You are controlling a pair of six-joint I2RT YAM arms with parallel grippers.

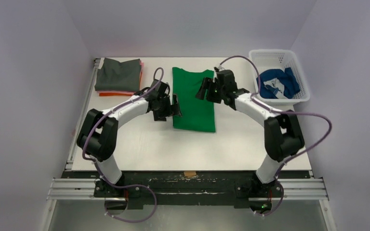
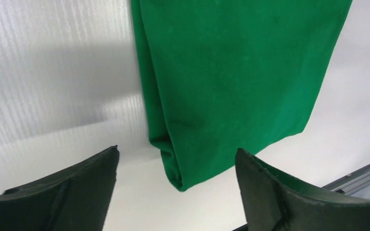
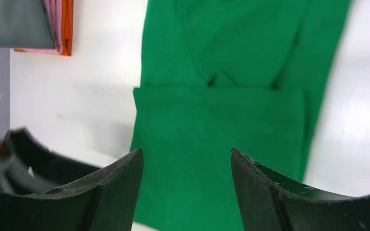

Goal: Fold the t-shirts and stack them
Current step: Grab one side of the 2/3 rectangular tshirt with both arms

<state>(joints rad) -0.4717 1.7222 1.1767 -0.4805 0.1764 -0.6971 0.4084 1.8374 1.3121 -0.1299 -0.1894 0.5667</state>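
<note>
A bright green t-shirt (image 1: 192, 98) lies flat in the middle of the table, folded into a long strip. My left gripper (image 1: 176, 107) hovers at its left edge, open and empty; in the left wrist view the shirt's folded corner (image 2: 180, 178) sits between and just beyond the fingertips. My right gripper (image 1: 205, 90) hangs over the shirt's upper right part, open, with only green cloth (image 3: 212, 130) below it. A folded stack lies at the back left: dark grey t-shirt (image 1: 119, 74) on top, pink and orange (image 1: 113, 93) beneath. A blue t-shirt (image 1: 278, 83) lies crumpled in the basket.
The white lattice basket (image 1: 280, 57) stands at the back right, close to the right arm's elbow. The table's left rail (image 1: 79, 130) and dark front edge (image 1: 192, 174) bound the white surface. Grey walls enclose the sides and back.
</note>
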